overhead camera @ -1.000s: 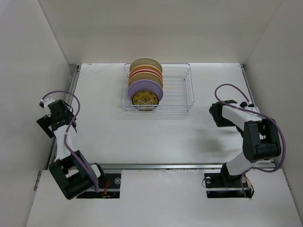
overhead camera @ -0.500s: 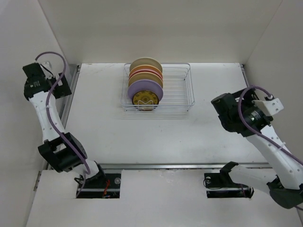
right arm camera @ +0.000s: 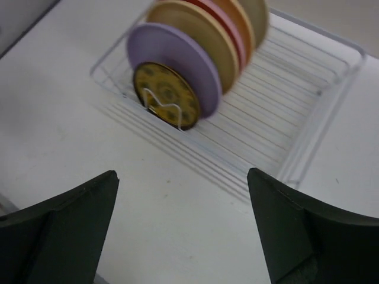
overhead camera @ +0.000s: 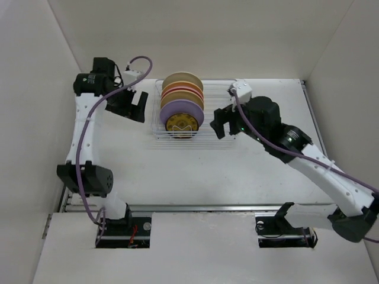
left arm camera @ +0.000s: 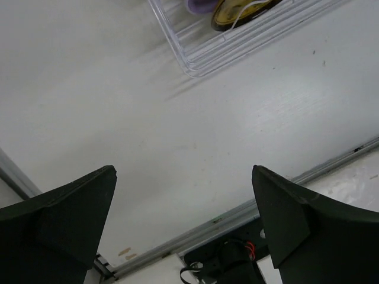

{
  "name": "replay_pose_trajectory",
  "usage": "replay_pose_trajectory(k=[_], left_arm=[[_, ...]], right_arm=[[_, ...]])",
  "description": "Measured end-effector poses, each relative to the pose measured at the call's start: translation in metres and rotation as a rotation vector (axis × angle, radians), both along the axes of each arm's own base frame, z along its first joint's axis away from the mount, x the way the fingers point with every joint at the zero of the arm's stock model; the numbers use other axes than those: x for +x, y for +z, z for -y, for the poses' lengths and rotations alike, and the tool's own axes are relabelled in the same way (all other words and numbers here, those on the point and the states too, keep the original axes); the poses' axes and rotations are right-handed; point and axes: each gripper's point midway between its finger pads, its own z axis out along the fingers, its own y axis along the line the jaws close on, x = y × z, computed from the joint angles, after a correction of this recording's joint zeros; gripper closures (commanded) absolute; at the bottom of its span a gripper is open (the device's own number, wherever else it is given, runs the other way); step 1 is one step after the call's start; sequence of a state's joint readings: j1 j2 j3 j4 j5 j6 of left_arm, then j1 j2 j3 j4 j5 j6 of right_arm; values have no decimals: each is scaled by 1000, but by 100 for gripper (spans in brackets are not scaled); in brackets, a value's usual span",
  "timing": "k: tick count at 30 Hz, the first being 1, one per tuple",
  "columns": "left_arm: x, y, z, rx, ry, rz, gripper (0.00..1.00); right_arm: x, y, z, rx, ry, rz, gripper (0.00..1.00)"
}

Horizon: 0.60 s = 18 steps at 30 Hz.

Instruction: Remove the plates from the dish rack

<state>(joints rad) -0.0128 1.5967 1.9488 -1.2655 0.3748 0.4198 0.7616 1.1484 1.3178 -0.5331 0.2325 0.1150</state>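
Observation:
The wire dish rack [overhead camera: 222, 94] stands at the back middle of the table. Several plates stand on edge in its left half: a small amber patterned plate [overhead camera: 181, 123] in front, then a lavender plate [overhead camera: 182, 108], then cream, pink and tan ones [overhead camera: 182, 80]. My left gripper [overhead camera: 135, 111] is open and empty, just left of the rack. My right gripper [overhead camera: 225, 129] is open and empty over the rack's right front part. The right wrist view shows the amber plate [right arm camera: 167, 94], the lavender plate [right arm camera: 189, 53] and the rack [right arm camera: 296, 118] beyond the open gripper [right arm camera: 182, 174]. The left wrist view shows a rack corner [left arm camera: 195, 65] beyond the open gripper [left arm camera: 182, 171].
White walls close in the table on the left, back and right. A metal rail [overhead camera: 207, 208] runs along the near edge, with both arm bases below it. The right half of the rack holds no plates.
Both arms have swung up from the table's sides toward the rack. The left gripper now hangs beside its left side, the right gripper over its right front. The plates have not moved.

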Motion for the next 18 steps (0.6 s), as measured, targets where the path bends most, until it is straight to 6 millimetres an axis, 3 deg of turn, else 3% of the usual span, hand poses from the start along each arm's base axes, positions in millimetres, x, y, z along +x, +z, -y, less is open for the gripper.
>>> replay_pose_trajectory(k=[2, 3, 4, 7, 9, 14, 18], left_arm=[[11, -25, 8, 11, -15, -83, 9], [18, -36, 10, 16, -10, -117, 15], [26, -46, 12, 22, -4, -148, 29], [55, -73, 19, 29, 13, -200, 45], [76, -86, 23, 28, 26, -204, 46], [103, -113, 32, 17, 57, -225, 46], [121, -137, 39, 3, 81, -247, 46]], right_arm=[[10, 9, -33, -8, 132, 25, 16], [17, 7, -49, -20, 182, 23, 28], [26, 6, -66, -35, 228, 25, 33], [56, -20, -111, -88, 328, -4, 42], [73, -46, -133, -130, 370, -35, 42], [99, -111, -156, -234, 411, -114, 44], [110, -136, -157, -272, 409, -144, 44]])
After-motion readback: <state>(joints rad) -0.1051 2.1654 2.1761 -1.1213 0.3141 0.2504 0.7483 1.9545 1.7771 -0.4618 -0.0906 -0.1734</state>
